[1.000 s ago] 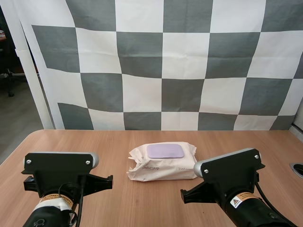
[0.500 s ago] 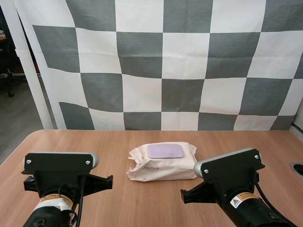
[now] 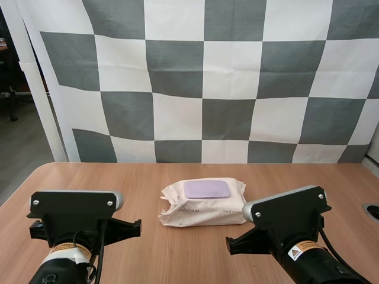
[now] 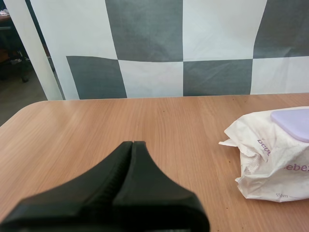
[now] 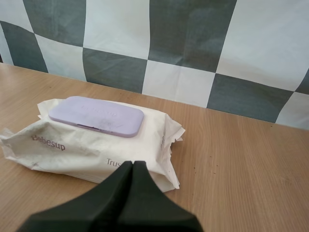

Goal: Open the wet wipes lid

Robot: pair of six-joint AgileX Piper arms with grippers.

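Pack of wet wipes [image 3: 202, 204] flat on table [image 3: 89, 177], lid [image 3: 206, 189] closed; left fingers [image 4: 128, 151] and right fingers [image 5: 129, 170] clenched, empty.

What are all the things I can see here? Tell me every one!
pack of wet wipes: one, creamy white with purple writing, lying flat in the middle of the table
lid: one, pale purple, flat and closed on top of the pack
table: one, light brown wood, under everything
round ring: one, dark, set in the table at its right edge; too small to tell what it is
left gripper: one, black, fingers shut together, above bare table to the left of the pack
right gripper: one, black, fingers shut together, just in front of the pack, not touching it
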